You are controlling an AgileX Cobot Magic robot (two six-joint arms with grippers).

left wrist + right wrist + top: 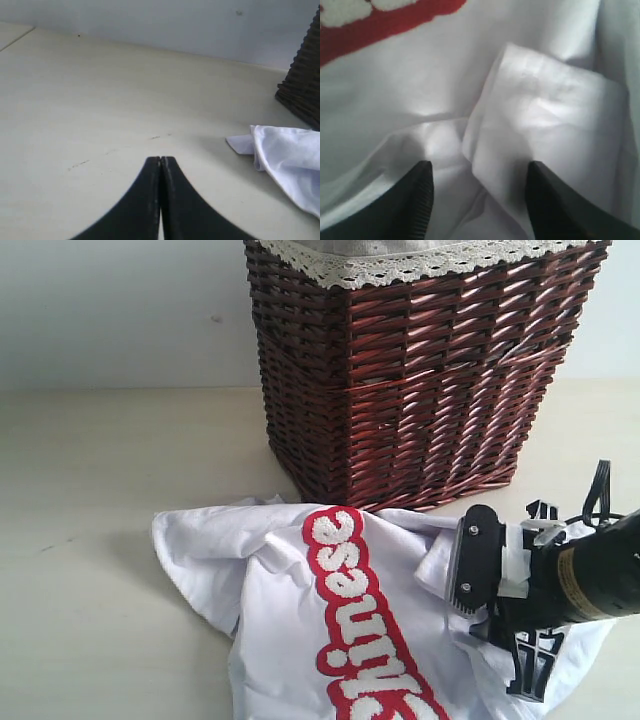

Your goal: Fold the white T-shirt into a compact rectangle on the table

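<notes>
The white T-shirt (290, 590) lies crumpled on the table (90, 540) in front of the basket, its red band of fuzzy white lettering (345, 590) running diagonally. My right gripper (480, 605) hangs low over the shirt's right side. In the right wrist view it (479, 170) is open, with a folded flap of white cloth (545, 125) lying between the spread fingers, not clamped. My left gripper (161, 159) is shut on nothing over bare table (90, 100), with a corner of the shirt (285, 150) off to one side. The left gripper is out of the exterior view.
A tall dark brown wicker basket (420, 380) with a lace-trimmed liner stands right behind the shirt, almost touching it. Its corner (305, 85) shows in the left wrist view. A pale wall (110, 310) runs along the back of the table.
</notes>
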